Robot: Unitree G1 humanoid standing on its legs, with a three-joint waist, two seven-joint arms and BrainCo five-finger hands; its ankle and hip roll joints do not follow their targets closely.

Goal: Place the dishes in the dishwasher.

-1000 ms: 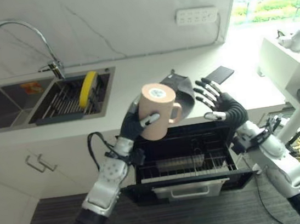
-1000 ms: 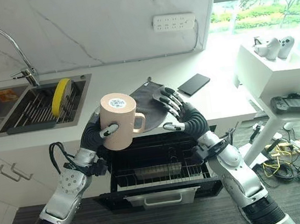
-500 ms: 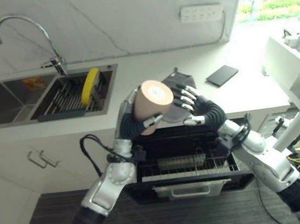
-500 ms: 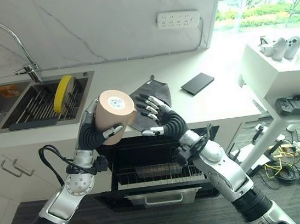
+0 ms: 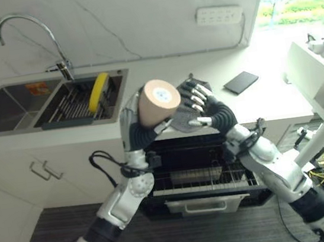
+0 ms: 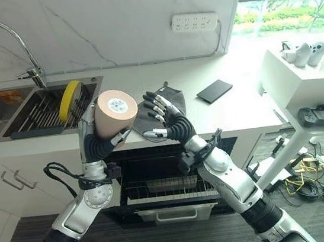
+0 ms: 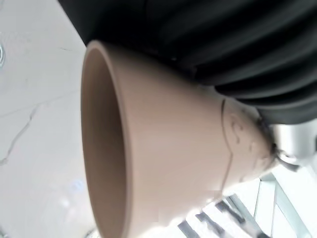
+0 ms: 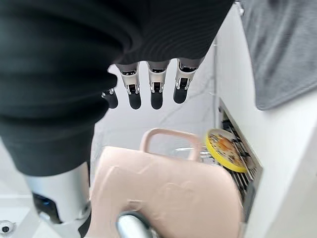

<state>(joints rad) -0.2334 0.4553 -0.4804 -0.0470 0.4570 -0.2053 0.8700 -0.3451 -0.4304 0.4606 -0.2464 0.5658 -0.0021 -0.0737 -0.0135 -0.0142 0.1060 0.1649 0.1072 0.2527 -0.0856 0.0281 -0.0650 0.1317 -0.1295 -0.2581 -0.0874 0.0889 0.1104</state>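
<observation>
Mug (image 5: 157, 102) is up in the air, tipped over so its flat bottom faces the head camera, held over the front edge of the white worktop (image 5: 255, 100). Left hand (image 5: 134, 126) has its fingers wrapped round the mug body; you can see the open mouth from that wrist view. Right hand (image 6: 163, 119) is right next to it on the handle side with fingers spread out straight, not gripping anything, and whether they touch the mug I can't tell.

Dishwasher (image 5: 199, 176) sits open below the worktop's front edge with its wire rack pulled out. On the worktop: a grey cloth (image 6: 149, 112) near the front edge behind the hands, a dark flat rectangle (image 6: 214, 91) further toward the right end. Sink (image 5: 58, 102) is set into the left end, with a rack in its basin holding a yellow plate (image 5: 97, 92) on edge, faucet (image 5: 32, 39) behind. Marble-look wall at the back with a white power strip (image 5: 220, 15), window off to the right, dark wood-look floor (image 6: 166, 240).
</observation>
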